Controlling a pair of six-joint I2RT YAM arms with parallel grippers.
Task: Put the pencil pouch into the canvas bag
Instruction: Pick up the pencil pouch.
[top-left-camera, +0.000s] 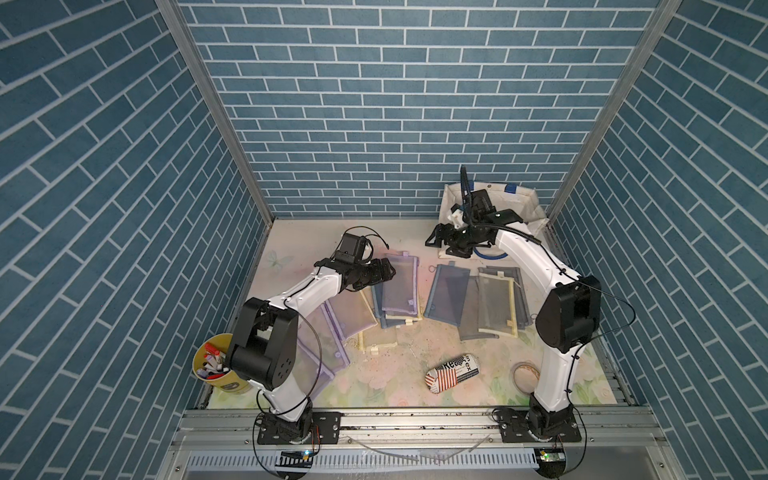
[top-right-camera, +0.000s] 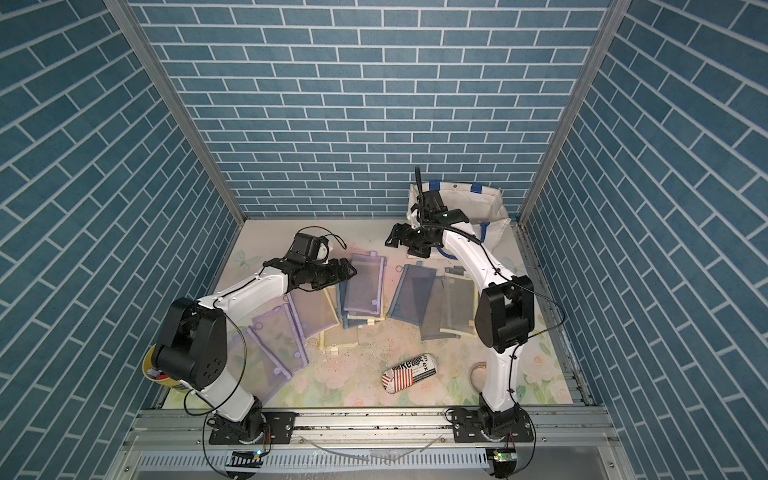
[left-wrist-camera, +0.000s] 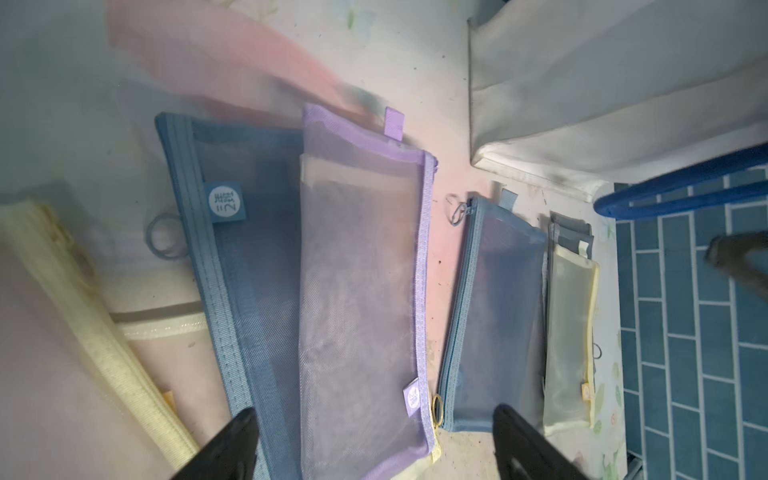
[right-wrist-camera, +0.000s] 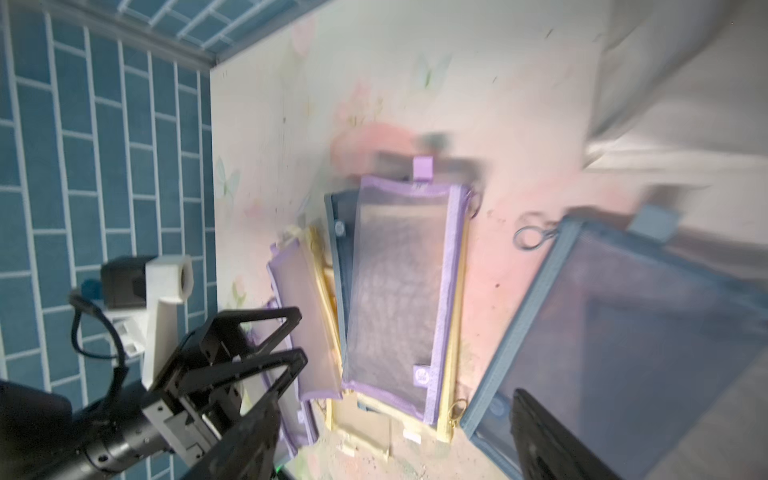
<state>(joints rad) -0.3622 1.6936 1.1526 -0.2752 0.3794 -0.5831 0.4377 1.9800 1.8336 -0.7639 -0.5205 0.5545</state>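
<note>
In both top views the canvas bag (top-left-camera: 525, 199) (top-right-camera: 492, 199) stands at the far right corner of the table (top-left-camera: 307, 245), right of centre in the frame, with its mouth open and its blue handles showing. The right gripper (top-left-camera: 433, 240) (top-right-camera: 394, 237) hangs just left of the bag, spread and holding nothing. Left of centre, the left gripper (top-left-camera: 388, 271) (top-right-camera: 350, 271) sits at the left edge of the purple pouch (top-left-camera: 402, 289) (top-right-camera: 366, 291). That pouch lies flat on top of a stack of mesh pouches in the middle of the frame, outside the bag. A blue pouch (top-left-camera: 446, 295) lies just right of the stack. Lower in the frame is a printed case (top-left-camera: 451, 372), and at lower left a yellow cup (top-left-camera: 216, 370) of markers.

In the left wrist view, the left gripper's black fingertips (left-wrist-camera: 241, 436) stand wide apart, one to each side of the purple pouch (left-wrist-camera: 361, 270), pinching nothing. Whether they touch it I cannot tell. The canvas bag (left-wrist-camera: 582, 83) stands beyond.

The right wrist view is blurred. The right gripper's fingers (right-wrist-camera: 540, 436) are spread with nothing between them. The purple pouch (right-wrist-camera: 399, 291) lies ahead, and the left gripper (right-wrist-camera: 300, 336) is beside the stack, parted.
</note>
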